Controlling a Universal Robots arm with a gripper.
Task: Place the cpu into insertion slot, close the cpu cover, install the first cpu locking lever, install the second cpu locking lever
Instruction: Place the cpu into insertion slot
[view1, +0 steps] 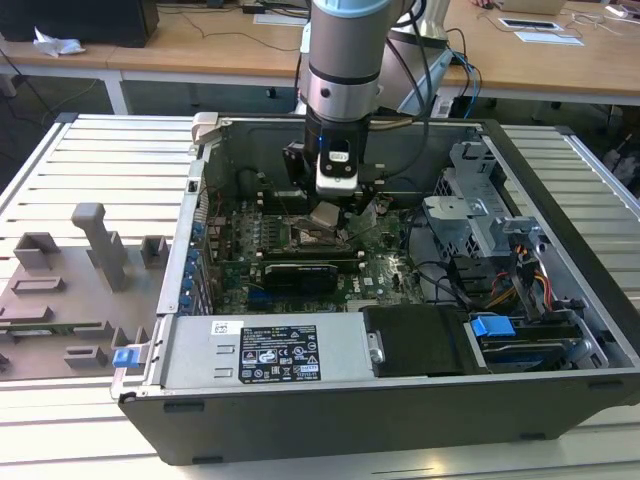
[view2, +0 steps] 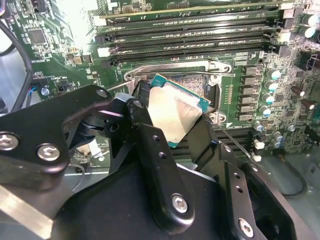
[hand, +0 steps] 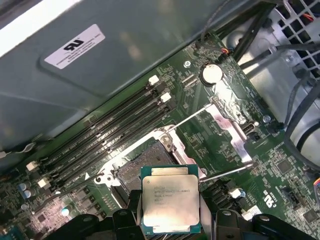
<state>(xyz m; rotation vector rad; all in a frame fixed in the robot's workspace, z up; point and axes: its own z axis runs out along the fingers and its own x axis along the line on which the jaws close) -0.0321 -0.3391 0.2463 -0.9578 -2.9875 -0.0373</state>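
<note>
CPU (hand: 170, 202) gripped by hand (view2: 172, 116), tilted, near insertion slot (hand: 142, 162), unseated; second wrist view shows fingers (view2: 200, 137) on both CPU edges; first wrist view shows cpu cover (hand: 231, 127) open.

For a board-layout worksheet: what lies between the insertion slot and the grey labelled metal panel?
Long memory slots lie between the insertion slot and the grey panel, in the first wrist view.

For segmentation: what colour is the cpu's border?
The cpu has a teal-green border around its silvery top; clearest in the first wrist view.
</note>
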